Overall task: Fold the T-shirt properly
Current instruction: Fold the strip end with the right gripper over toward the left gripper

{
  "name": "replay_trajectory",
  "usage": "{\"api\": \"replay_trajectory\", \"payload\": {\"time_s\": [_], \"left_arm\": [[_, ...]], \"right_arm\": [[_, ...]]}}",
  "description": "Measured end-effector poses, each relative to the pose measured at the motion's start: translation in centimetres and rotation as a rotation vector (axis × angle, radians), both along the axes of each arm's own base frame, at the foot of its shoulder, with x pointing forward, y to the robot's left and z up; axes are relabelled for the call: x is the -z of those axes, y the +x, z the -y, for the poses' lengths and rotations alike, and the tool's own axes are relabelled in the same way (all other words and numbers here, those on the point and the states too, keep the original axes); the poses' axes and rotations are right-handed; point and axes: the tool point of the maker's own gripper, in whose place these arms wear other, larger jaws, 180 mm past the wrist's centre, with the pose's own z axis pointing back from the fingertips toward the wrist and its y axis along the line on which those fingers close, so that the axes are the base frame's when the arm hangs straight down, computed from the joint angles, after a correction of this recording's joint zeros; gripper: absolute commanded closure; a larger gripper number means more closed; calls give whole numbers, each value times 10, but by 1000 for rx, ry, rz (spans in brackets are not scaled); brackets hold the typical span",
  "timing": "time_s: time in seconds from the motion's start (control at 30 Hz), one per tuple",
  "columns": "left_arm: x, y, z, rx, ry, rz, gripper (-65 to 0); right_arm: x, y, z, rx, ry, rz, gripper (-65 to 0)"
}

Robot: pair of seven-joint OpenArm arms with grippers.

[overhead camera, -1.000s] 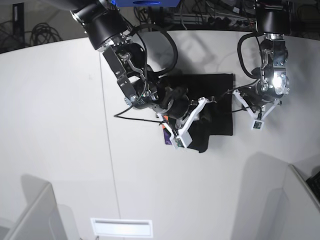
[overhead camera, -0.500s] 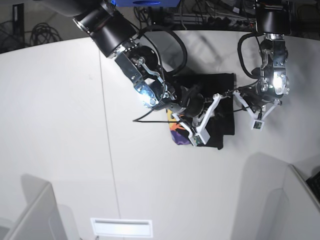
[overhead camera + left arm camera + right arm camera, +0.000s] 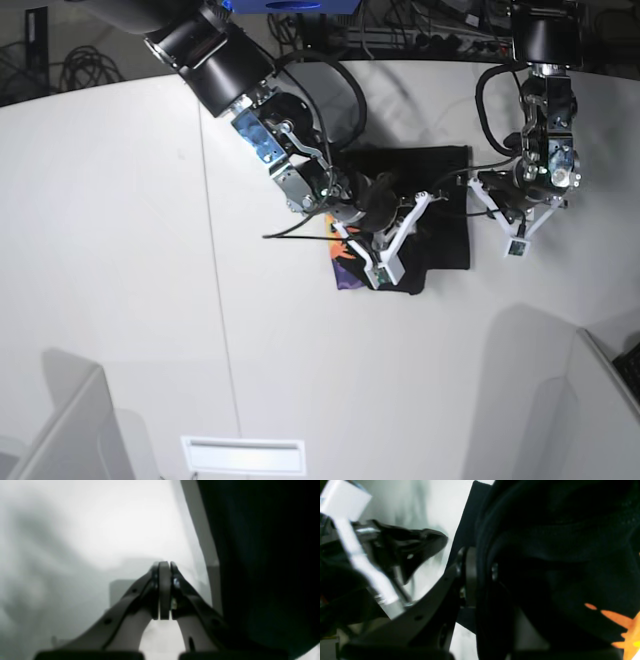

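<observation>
The black T-shirt (image 3: 445,195) lies partly folded on the white table, its orange and purple print (image 3: 340,262) showing at the lower left edge. My right gripper (image 3: 418,205) is over the middle of it, shut on a thick fold of black cloth (image 3: 557,555); one pad (image 3: 470,575) presses the fold, and the orange print (image 3: 620,625) shows at the lower right. My left gripper (image 3: 478,190) hovers at the shirt's right edge. In the left wrist view it (image 3: 163,565) is shut with nothing between its fingers, beside the dark cloth (image 3: 262,555).
The white table (image 3: 120,250) has a seam line (image 3: 215,270) running down it. Grey partition walls stand at the lower left (image 3: 60,430) and lower right (image 3: 590,400). Cables (image 3: 400,35) lie beyond the far edge. The left arm's gripper (image 3: 420,542) shows close by in the right wrist view.
My right gripper has swung with the held fold to the right and then slightly back, and more of the orange print now shows. The left arm has hardly moved.
</observation>
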Motion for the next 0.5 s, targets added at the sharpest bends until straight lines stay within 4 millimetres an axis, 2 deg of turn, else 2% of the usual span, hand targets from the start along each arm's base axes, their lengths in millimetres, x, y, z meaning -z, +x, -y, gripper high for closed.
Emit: {"api": "replay_trajectory", "payload": {"time_s": [0.1,0.23,0.4,0.43,0.5], "left_arm": [[-21,-2,-19,-56,15,61,0],[-52,-8,-43,-18,62,133,0],[-68,-34,-88,-63,124,144,0],[-70,-39,-95,-78,131,141,0],[-73,-50,-111,-101,149,136,0]], "right_arm": [[4,-1,1,0,-9,-9,0],[3,0,1,2,-6,-5,0],[4,-1,1,0,-8,-9,0],[4,-1,1,0,-8,-8,-30],[4,-1,1,0,-6,-11,-161]]}}
